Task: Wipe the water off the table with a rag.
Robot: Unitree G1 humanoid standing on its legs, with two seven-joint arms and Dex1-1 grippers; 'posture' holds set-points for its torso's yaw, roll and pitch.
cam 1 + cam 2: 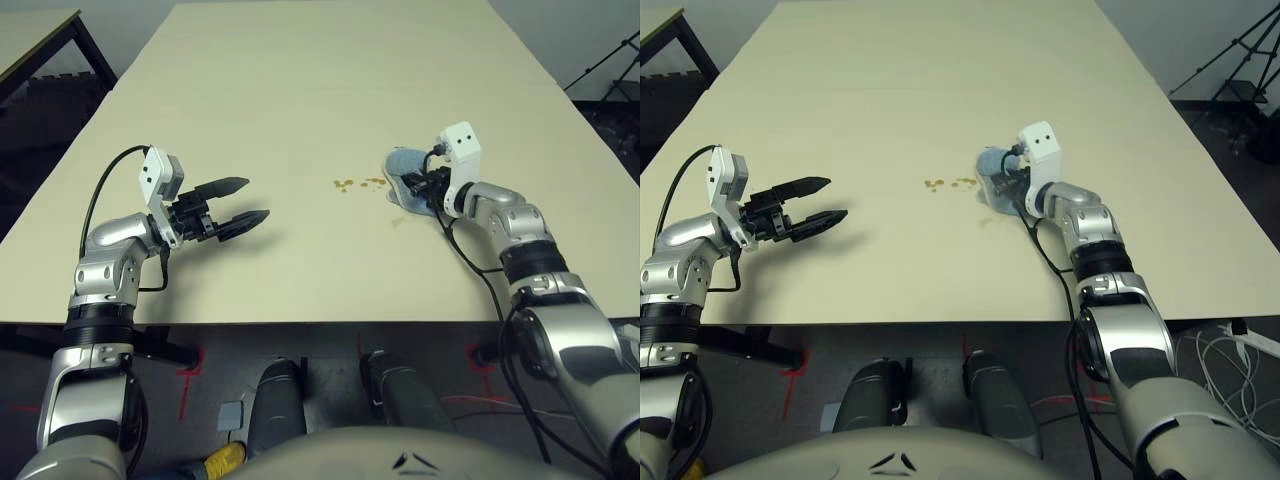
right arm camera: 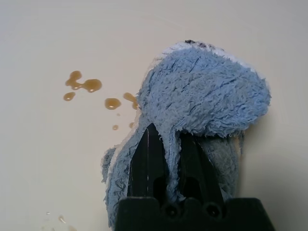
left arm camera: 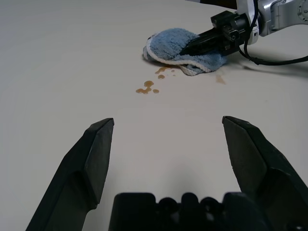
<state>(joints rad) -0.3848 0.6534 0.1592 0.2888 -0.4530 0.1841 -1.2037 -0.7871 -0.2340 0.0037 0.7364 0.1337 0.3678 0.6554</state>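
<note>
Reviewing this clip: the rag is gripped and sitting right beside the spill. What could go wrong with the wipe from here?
1. The right gripper pinches only a fold of the bunched light-blue terry rag, so the cloth may roll or slip instead of wiping flat.
2. The amber-brown water droplets lie scattered on the pale cream table; one narrow pass may miss some or smear them.
3. The open left gripper hovers on the droplets' far side, where a long stroke might reach it.

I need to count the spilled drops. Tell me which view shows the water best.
The right wrist view: the water lies close, separate amber drops beside the rag. The left wrist view shows them smaller; the head views show only tiny specks.
</note>
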